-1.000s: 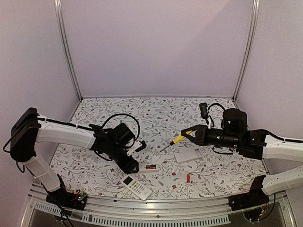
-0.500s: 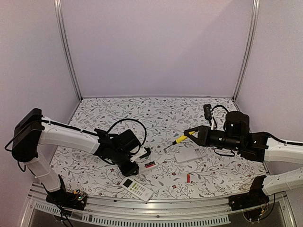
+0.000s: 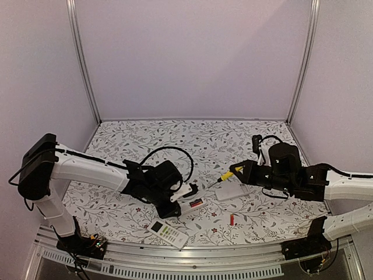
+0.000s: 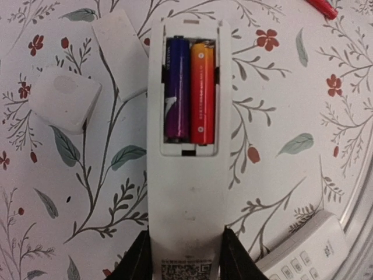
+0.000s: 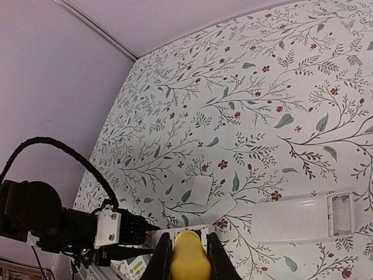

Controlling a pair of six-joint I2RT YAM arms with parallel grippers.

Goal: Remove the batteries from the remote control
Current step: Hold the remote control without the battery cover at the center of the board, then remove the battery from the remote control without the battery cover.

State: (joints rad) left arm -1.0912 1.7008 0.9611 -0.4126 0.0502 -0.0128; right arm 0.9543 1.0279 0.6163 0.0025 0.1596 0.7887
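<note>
Two thin cylinder batteries, a purple-blue battery (image 4: 176, 87) and a red-orange battery (image 4: 202, 92), lie side by side, touching, in the uncovered compartment of a long white plastic remote (image 4: 186, 198). The left gripper (image 4: 186, 259) pinches this remote by its other end, one black finger pressed on each long edge.

Just beside the compartment, on the floral-patterned table (image 4: 280, 76), lie a flat white rectangular cover (image 4: 120, 55) and a small white rounded square block (image 4: 64, 98). A white remote with green-lit buttons (image 3: 168, 231) lies face up near the table's front edge.

The right gripper (image 5: 187, 259) is clamped on a yellow-handled screwdriver (image 5: 189, 262), its tip pointing towards the left gripper. Below it a second white remote (image 5: 303, 219) lies face down, with a rectangular recess at one end. A loose red battery (image 3: 231, 219) lies on the table, apart from both remotes.
</note>
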